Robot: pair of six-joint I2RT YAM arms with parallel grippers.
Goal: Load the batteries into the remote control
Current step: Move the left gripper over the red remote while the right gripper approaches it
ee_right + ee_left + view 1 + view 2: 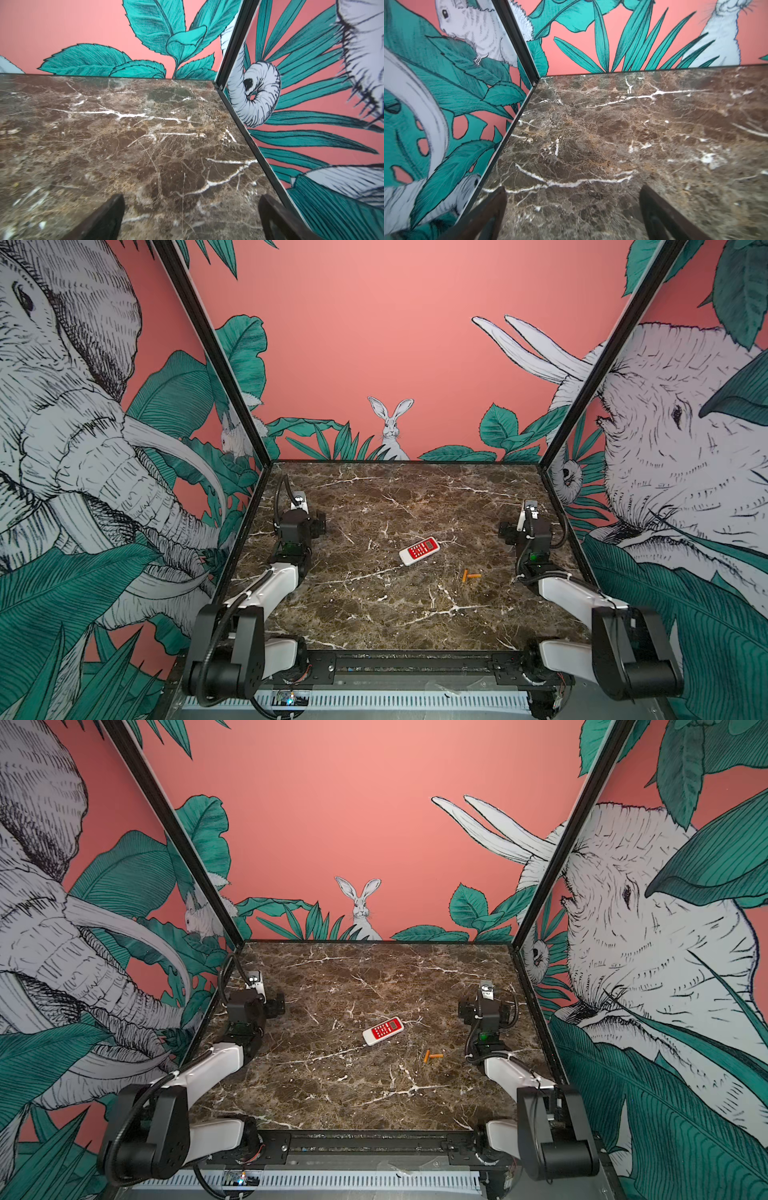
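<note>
Tabletop of dark brown marble with white veins, closed in on three sides by pink walls painted with green leaves, elephants and a rabbit. Both top views take in the whole scene. A small remote control lies flat and slanted, red button side up, a little right of the table's middle. Two orange batteries lie on the marble near it but apart from it, closer to the front edge and toward the right arm. The pair seem to touch at an angle, like a loose letter T. The left arm and right arm sit folded at the table's two sides, well apart from the remote and batteries. Neither wrist view shows the remote or the batteries. The left wrist view makes plain what the top views do not: the left claw has its two dark fingers spread wide over bare marble, holding nothing and facing the far left corner. The right wrist view shows the right claw likewise spread wide and holding nothing. It faces the far right corner, where a curled elephant trunk is painted on the side wall.
</note>
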